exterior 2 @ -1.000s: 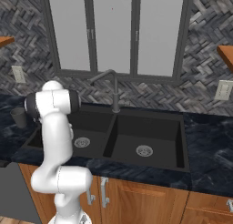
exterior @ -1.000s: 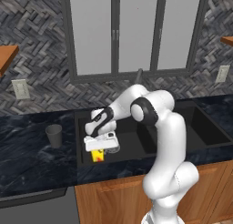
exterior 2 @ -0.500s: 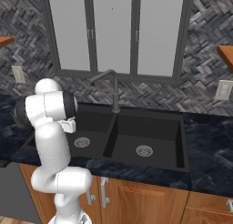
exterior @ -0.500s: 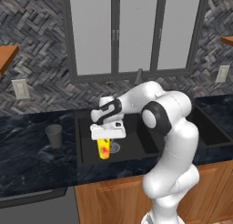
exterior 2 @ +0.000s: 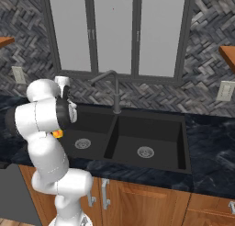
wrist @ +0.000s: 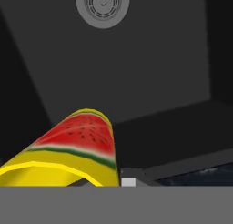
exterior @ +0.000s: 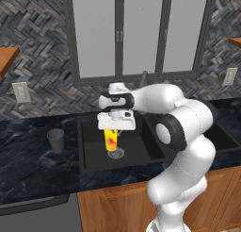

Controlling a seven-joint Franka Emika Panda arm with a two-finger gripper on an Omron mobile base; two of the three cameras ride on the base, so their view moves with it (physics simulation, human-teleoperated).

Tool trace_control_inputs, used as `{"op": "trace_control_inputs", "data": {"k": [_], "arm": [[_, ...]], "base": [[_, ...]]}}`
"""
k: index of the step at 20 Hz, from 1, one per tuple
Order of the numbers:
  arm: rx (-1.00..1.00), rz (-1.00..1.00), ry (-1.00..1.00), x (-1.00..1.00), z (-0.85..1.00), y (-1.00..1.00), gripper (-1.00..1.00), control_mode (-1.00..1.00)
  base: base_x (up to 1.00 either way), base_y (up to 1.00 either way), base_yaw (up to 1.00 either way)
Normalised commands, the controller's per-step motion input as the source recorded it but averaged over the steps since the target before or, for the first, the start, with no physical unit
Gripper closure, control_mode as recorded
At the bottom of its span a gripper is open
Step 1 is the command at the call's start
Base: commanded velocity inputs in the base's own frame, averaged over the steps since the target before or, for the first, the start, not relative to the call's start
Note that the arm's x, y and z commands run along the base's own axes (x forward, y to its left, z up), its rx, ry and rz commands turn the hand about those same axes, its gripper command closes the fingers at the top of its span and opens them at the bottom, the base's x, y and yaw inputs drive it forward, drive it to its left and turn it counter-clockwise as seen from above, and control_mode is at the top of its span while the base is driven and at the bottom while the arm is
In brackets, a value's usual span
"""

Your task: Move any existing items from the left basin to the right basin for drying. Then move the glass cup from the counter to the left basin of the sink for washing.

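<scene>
My gripper is shut on the yellow cup and holds it in the air over the left basin, above its silver drain. From the hand view the cup is yellow with a watermelon picture on its side, and the drain lies far below it. A bit of the cup peeks out beside my arm. The right basin sits past the divider with its own drain. The grey glass cup stands upright on the counter, left of the sink.
The dark faucet rises behind the divider, close to my forearm. A window and a herringbone tile wall back the counter. More black counter stretches to the right of the sink.
The gripper has risen and swung right with the yellow cup, from low at the left basin's front left to above the drain.
</scene>
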Motion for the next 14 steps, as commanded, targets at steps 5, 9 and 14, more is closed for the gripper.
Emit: {"op": "trace_control_inputs", "data": {"k": [5,9,14], "arm": [[0.0,-0.13,0.02,-0.11,0.64,-0.12,1.0,-1.0],[0.0,-0.18,0.05,-0.25,0.51,-0.16,1.0,-1.0],[0.0,-0.2,0.05,-0.35,0.44,-0.18,1.0,-1.0]], "base": [[0.0,0.0,0.0],[0.0,0.0,0.0],[0.0,0.0,0.0]]}}
